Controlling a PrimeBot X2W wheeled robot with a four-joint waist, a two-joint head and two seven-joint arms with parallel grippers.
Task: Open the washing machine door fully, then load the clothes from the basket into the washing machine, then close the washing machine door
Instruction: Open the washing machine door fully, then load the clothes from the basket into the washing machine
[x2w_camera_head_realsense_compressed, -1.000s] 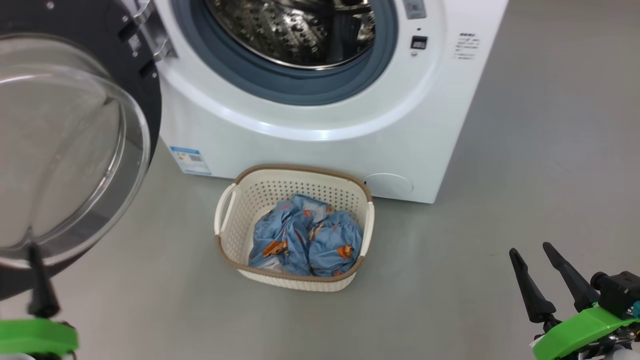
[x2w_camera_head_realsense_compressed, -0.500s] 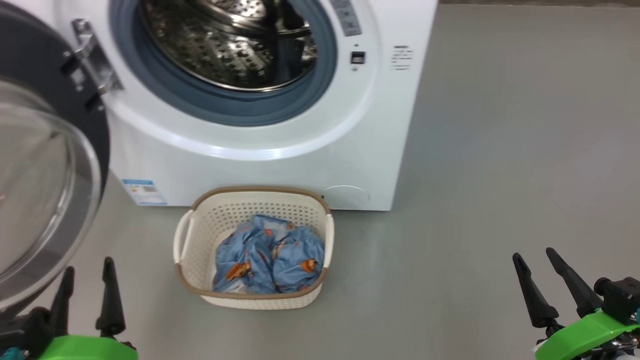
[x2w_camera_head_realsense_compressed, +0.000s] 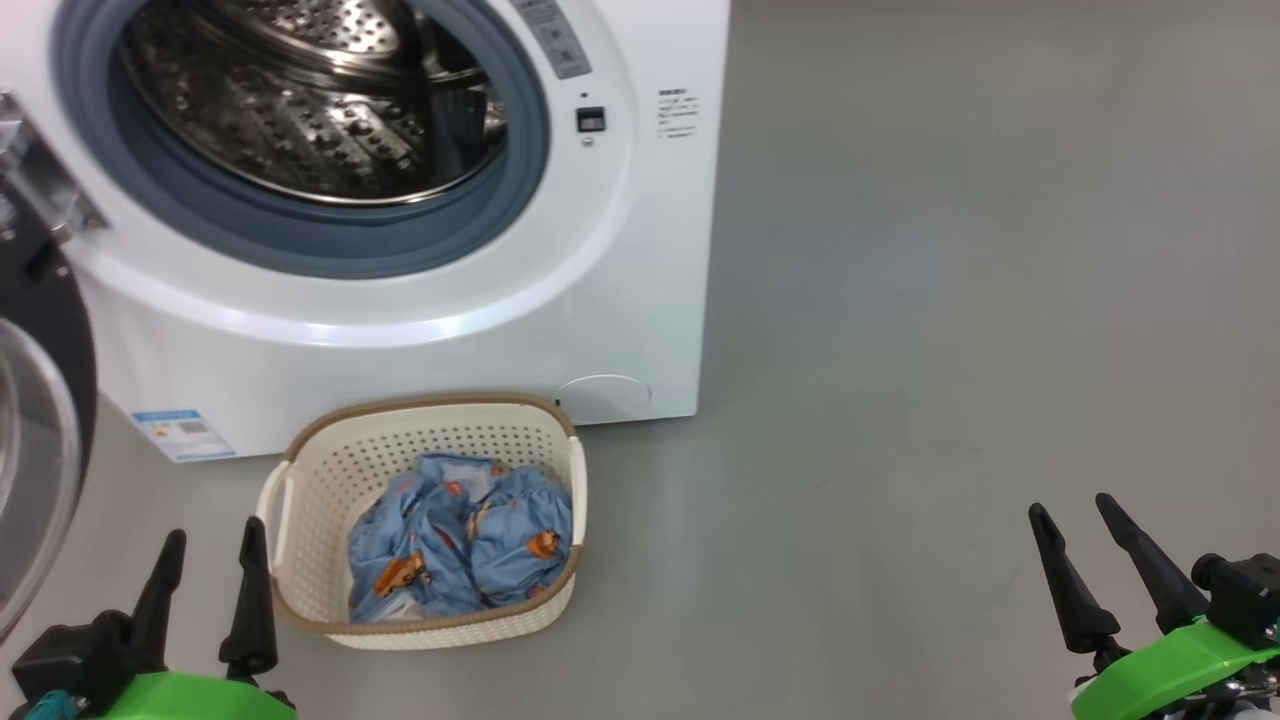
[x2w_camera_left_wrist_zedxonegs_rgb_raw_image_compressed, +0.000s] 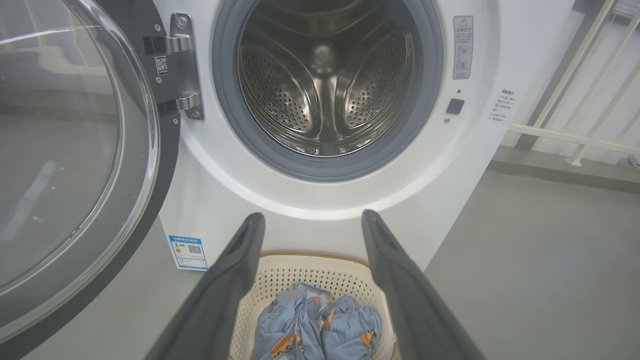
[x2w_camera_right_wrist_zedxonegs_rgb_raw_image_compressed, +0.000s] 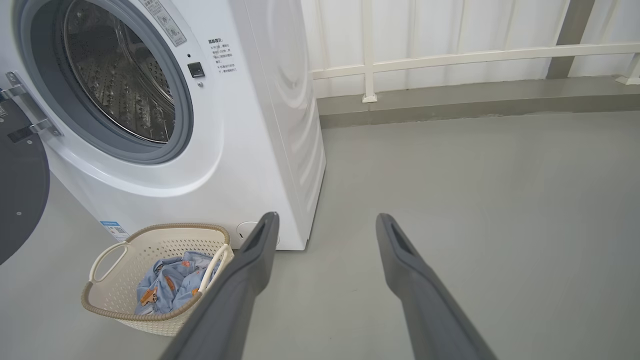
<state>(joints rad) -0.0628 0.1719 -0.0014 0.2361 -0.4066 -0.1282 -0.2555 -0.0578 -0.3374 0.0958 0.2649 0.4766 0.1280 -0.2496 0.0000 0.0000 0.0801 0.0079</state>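
The white washing machine (x2w_camera_head_realsense_compressed: 420, 330) stands with its steel drum (x2w_camera_head_realsense_compressed: 300, 100) exposed. Its black door (x2w_camera_left_wrist_zedxonegs_rgb_raw_image_compressed: 75, 150) with the clear glass bowl hangs swung open on the left, seen too at the head view's left edge as the door (x2w_camera_head_realsense_compressed: 40, 450). On the floor in front sits the cream basket (x2w_camera_head_realsense_compressed: 300, 500) holding the light blue clothes (x2w_camera_head_realsense_compressed: 460, 545) with orange figures. My left gripper (x2w_camera_head_realsense_compressed: 212, 540) is open, low and just left of the basket, empty. Far to the right over bare floor, my right gripper (x2w_camera_head_realsense_compressed: 1078, 518) is open and empty.
Grey floor (x2w_camera_head_realsense_compressed: 950, 350) stretches wide to the right of the machine. A white railing (x2w_camera_right_wrist_zedxonegs_rgb_raw_image_compressed: 450, 55) and wall run behind it. A blue label (x2w_camera_head_realsense_compressed: 182, 432) marks the machine's lower front corner.
The head camera has swung right, so machine, door and basket shifted left in the view. My left gripper, earlier beside the door's glass, now sits lower left, next to the basket. The right gripper moved too.
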